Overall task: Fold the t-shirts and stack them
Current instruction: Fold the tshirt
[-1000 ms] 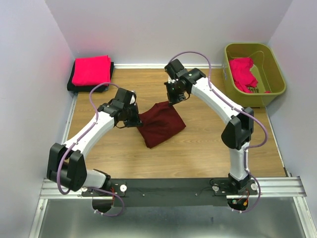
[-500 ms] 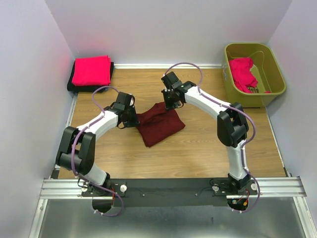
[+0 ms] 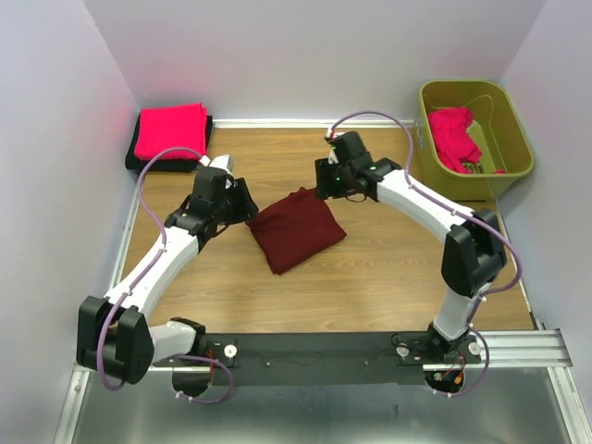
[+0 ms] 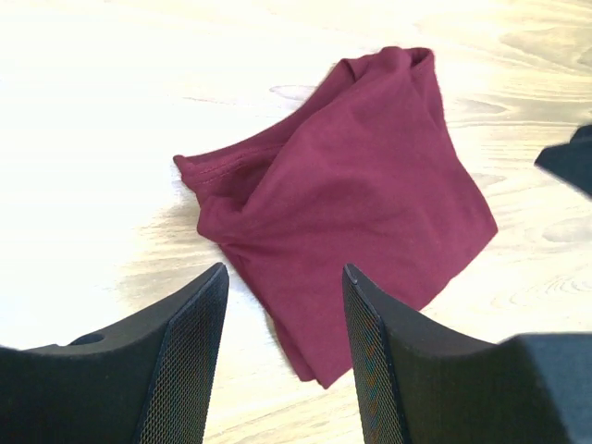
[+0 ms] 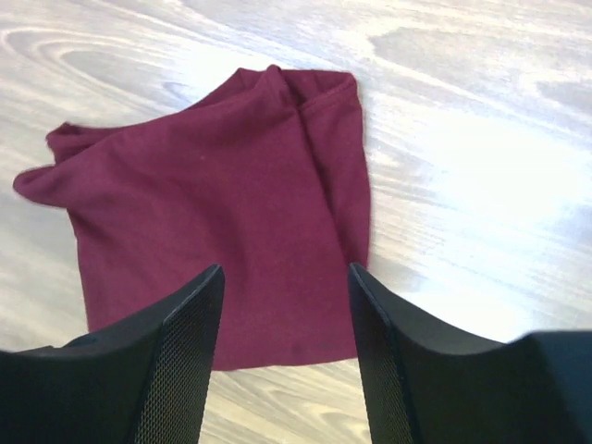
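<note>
Left jaws: apart, gripping nothing, hovering just left of the maroon shirt (image 4: 361,203). Right jaws: likewise apart and empty, just beyond its far corner.

The shirt lay folded into a rough square in the middle of the bench (image 3: 388,268), neither arm touching it. Its left edge was puckered, hem showing.

The stack (image 3: 171,131), red shirt over black, sat at the far left corner. The bin (image 3: 460,84) at far right held another red shirt (image 3: 451,134).

Judgement: fold done, transfer to stack pending. To do it well, pinch through all layers at two neighbouring corners, lift level and keep tension even so the fold does not slump open.
</note>
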`<state>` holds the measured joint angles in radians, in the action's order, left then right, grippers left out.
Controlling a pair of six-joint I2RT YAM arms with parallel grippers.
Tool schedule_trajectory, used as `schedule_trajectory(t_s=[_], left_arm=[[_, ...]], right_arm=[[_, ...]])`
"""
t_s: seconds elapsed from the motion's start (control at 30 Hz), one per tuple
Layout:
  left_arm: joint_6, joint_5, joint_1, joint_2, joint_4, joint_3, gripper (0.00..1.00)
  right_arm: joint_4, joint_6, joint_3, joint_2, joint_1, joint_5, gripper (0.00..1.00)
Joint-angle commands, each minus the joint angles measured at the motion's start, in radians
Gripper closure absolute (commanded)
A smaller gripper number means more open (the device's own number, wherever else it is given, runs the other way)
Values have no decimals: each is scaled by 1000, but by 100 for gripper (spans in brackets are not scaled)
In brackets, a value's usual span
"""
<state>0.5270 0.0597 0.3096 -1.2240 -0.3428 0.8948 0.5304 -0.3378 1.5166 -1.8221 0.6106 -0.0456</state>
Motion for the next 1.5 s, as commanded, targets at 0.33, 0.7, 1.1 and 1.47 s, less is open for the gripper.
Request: schedule_trajectory(t_s=[0.33, 0.7, 1.1, 1.47], left_arm=[[-35, -14, -4, -89, 183, -140, 37], [-127, -49, -7, -218, 202, -63, 35], [-199, -51, -10, -308, 172, -5, 42], [-246, -18, -10, -390, 174, 36, 56]], right_arm=[[-185, 376, 80, -201, -173, 588, 37], [-184, 523, 315, -445, -179, 737, 37], [-173, 568, 405, -577, -199, 920, 38], [-170, 568, 435, -635, -210, 1006, 46]])
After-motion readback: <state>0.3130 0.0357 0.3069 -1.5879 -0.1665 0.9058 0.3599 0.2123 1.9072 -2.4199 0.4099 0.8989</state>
